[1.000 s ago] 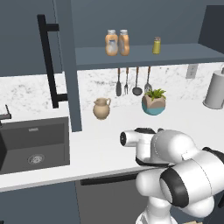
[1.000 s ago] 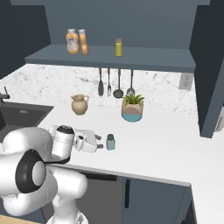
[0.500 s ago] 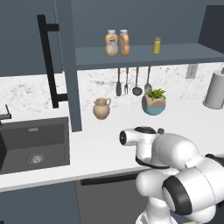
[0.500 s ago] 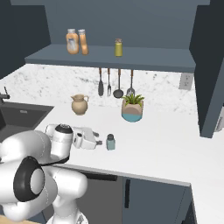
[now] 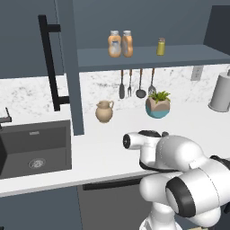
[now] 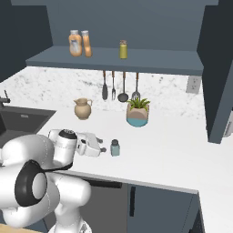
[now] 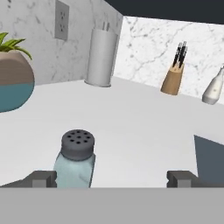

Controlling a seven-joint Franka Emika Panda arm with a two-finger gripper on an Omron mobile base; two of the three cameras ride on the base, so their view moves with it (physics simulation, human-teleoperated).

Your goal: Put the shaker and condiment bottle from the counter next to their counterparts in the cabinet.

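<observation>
We find the small squat blue-grey translucent shaker with a dark grey perforated cap standing upright on the plain white counter. In the hand view it sits just inside the left dark fingertip, well apart from the right one, so the two-finger gripper is spread wide and grasps nothing. In the right base view the gripper lies low over the counter with the shaker just beside it at 3 o'clock.

On the open shelf of the dark slate-blue wall cabinet we note two orange bottles with pale caps touching side by side, and a small yellow shaker with a dark top well apart at their 3 o'clock. We cannot tell the two bottles apart.

On the counter a tan ceramic jug and a teal-and-tan planter with a green plant stand below the hanging utensils
</observation>
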